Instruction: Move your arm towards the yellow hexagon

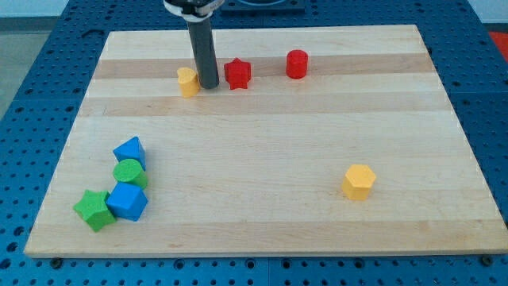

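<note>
Eight blocks sit on the wooden board (pixel 262 135) as I look down from the remote station, and the yellow hexagon (pixel 359 182) lies toward the view's lower right, alone and well apart from everything else. My tip (pixel 209 85) is planted near the view's top, left of centre, far from that hexagon: the block is down and to the view's right of it, with a wide stretch of bare board between them. I have no gripper to report on, only the straight dark rod (pixel 204 49), which carries nothing and stands upright on the wood. Just beside my tip on the view's left is a small yellow block (pixel 188 81), whose shape I cannot make out because the rod partly covers it; whether the two touch I cannot tell. Close on the view's right of my tip stands a red star (pixel 237 74), and further right a red cylinder (pixel 297 63). At the view's lower left a cluster packs together: a blue block (pixel 130 151), a green cylinder (pixel 128 172), a blue cube (pixel 127 202) and a green star (pixel 94 210). Around the board shows a blue perforated table (pixel 48 48).
</note>
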